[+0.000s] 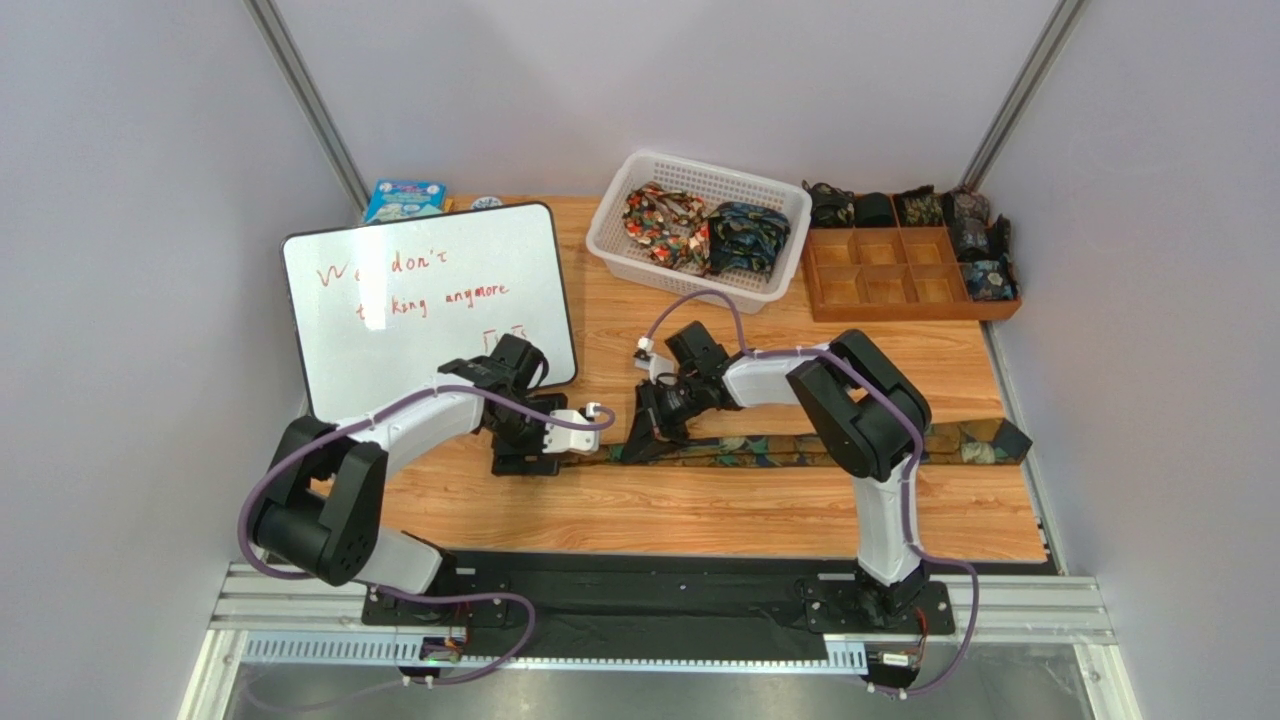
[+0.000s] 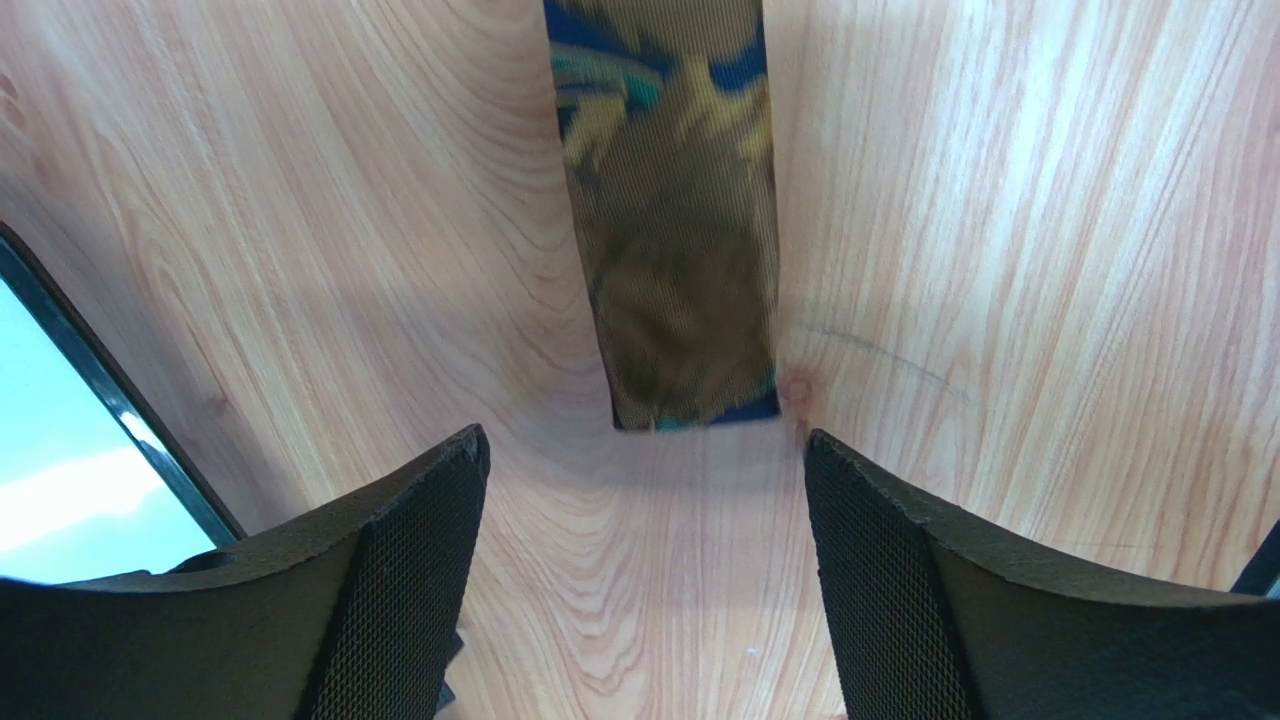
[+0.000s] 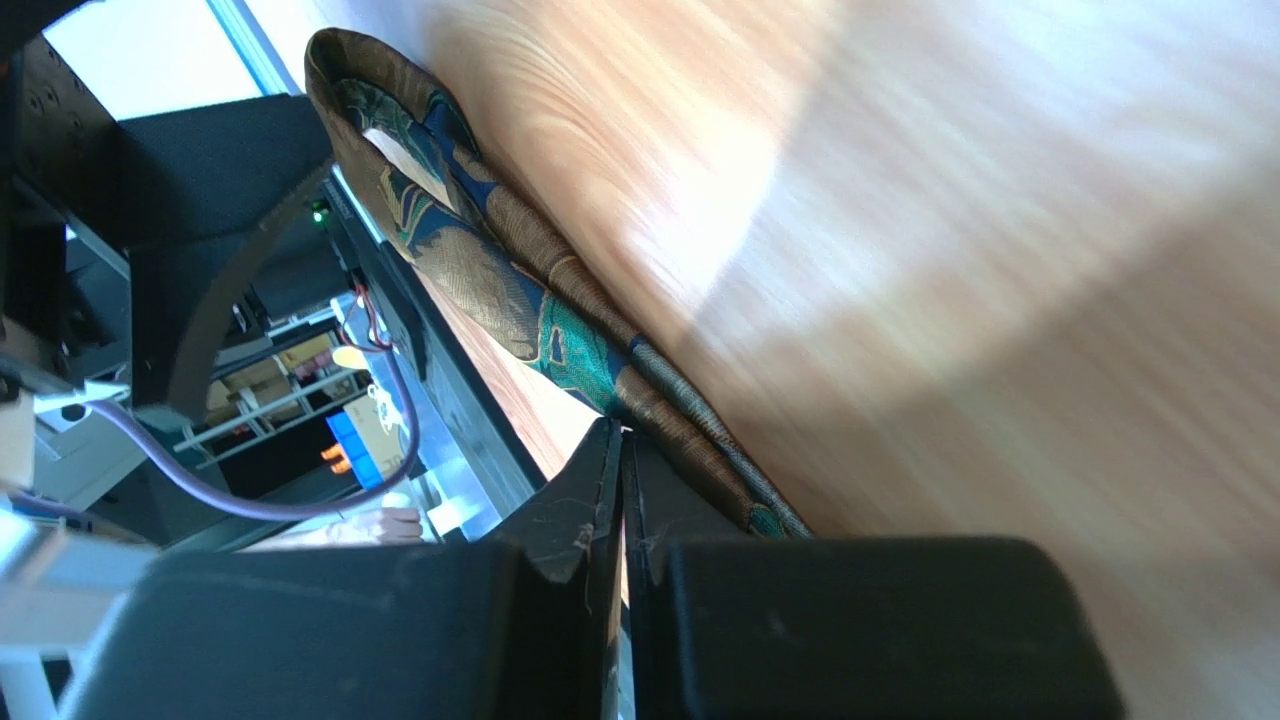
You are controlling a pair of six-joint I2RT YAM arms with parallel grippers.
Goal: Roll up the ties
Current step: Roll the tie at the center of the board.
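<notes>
**Narrow end set for the first turn**

The tie [image 1: 781, 450] lies along the bench [image 1: 676, 518], its left end doubled back in a raised loop. Its narrow end is toward the left arm and its wide end is at the bench's right edge.

- **Left claw** [image 2: 646, 450]: released, hanging low, with the looped end just ahead of its spread fingers. It is not touching the fabric.
- **Right claw** [image 3: 621, 443]: clenched, low against the tie's edge further along. The wrist view is blurred, so you cannot tell whether cloth is caught between the pads or only sits beside them.

The step in hand, as I judge it, is starting the roll. Bring your left claw square over the loop, take the full width, and fold it over tight. Use the right claw to pin the strip straight, because a skewed first turn will likely give a coned roll.
</notes>
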